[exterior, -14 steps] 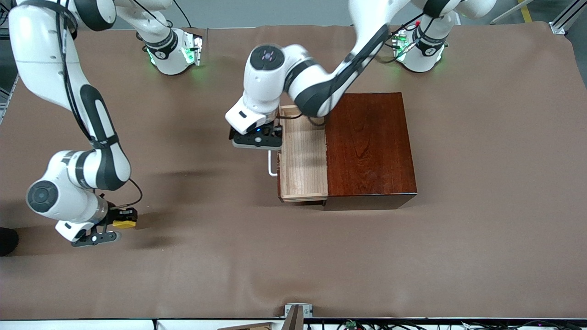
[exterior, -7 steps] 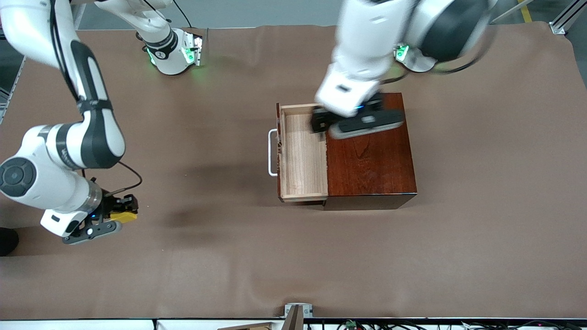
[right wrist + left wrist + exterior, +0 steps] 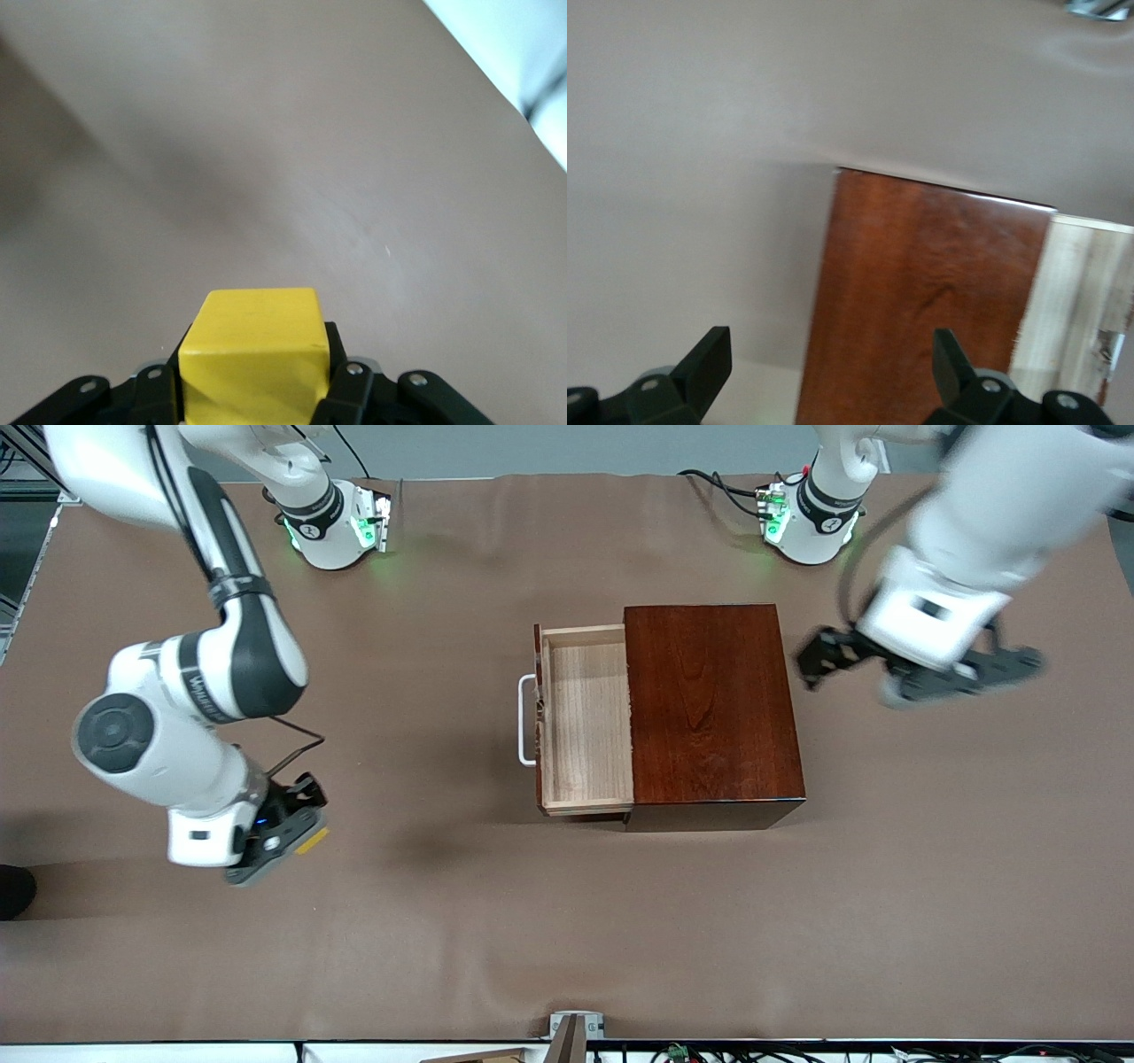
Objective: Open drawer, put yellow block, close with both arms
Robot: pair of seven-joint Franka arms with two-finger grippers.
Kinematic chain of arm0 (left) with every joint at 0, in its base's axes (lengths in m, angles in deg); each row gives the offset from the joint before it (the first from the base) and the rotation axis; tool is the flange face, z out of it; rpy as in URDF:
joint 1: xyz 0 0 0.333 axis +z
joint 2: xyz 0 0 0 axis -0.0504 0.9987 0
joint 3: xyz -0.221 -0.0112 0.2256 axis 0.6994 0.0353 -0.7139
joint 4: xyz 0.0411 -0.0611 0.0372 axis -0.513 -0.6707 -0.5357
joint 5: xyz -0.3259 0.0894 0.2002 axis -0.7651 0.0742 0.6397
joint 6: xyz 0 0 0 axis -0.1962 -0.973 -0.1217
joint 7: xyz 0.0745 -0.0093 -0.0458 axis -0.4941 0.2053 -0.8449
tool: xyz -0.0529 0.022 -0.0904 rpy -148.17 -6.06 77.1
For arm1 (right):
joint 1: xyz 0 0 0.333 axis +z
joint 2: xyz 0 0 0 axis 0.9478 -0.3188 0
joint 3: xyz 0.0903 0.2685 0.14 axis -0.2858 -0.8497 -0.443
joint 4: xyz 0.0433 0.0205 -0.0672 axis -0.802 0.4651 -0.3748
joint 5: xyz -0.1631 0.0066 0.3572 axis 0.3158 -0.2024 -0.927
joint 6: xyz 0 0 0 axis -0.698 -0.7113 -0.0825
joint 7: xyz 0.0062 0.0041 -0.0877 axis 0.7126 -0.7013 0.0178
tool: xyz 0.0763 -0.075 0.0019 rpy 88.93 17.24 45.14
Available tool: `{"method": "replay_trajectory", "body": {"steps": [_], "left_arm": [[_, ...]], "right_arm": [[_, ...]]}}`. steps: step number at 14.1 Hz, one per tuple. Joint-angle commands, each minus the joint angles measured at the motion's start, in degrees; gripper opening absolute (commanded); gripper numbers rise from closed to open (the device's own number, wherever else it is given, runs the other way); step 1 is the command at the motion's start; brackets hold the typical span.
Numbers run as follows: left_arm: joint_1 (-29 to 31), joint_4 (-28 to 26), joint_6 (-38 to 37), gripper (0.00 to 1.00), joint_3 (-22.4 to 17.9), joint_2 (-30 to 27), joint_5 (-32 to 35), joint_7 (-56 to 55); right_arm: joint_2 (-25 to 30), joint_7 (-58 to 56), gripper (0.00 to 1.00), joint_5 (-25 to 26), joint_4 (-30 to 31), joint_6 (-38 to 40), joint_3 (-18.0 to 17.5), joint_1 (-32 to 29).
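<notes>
Two arms over the brown worktop (image 3: 567, 921). Right gripper (image 3: 297, 828) clamped on the yellow block (image 3: 254, 354), lifted off the surface toward the right arm's end. Drawer (image 3: 586, 722) pulled out of the mahogany box (image 3: 713, 708), wooden tray bare, white handle (image 3: 525, 720) facing the right arm's end. Left gripper (image 3: 833, 367) with fingers (image 3: 709, 359) spread wide apart, holding nothing, over the worktop beside the box toward the left arm's end.

The only marking is lettering on the right arm's (image 3: 190, 691) dark joint band, too small to read.
</notes>
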Motion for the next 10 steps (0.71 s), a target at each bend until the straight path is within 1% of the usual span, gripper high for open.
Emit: {"method": "replay_trajectory", "body": {"steps": [1,3,5,7,8,10], "left_arm": [[4.8,-5.4,0.2,1.00,0.7,-3.2,-1.8,1.6],[5.8,-6.3,1.1,1.00,0.7,-3.6,-1.8,5.0],[7.6,-7.2,1.6,1.00,0.7,-3.9,-1.7,8.8],[8.6,-8.0,2.3,1.00,0.4,-4.3,-1.7,17.1],[9.8,-8.6,2.9,1.00,0.7,-4.6,-1.6,20.0],[10.1,-10.9,5.3,1.00,0.7,-5.6,-1.5,22.2]], "right_arm": [[0.4,-7.7,0.00,-0.6,-0.6,0.5,-2.9,0.1],[0.4,-9.0,0.00,-0.6,-0.6,0.6,-4.8,0.5],[0.4,-13.5,0.00,-0.5,-0.6,0.5,-7.7,0.6],[0.3,-15.0,0.00,0.1,-0.6,0.4,-11.0,1.0],[0.2,-15.0,0.00,0.1,-0.6,0.3,-11.5,2.2],[0.2,-14.6,0.00,1.8,-0.7,0.3,-11.4,7.2]]}}
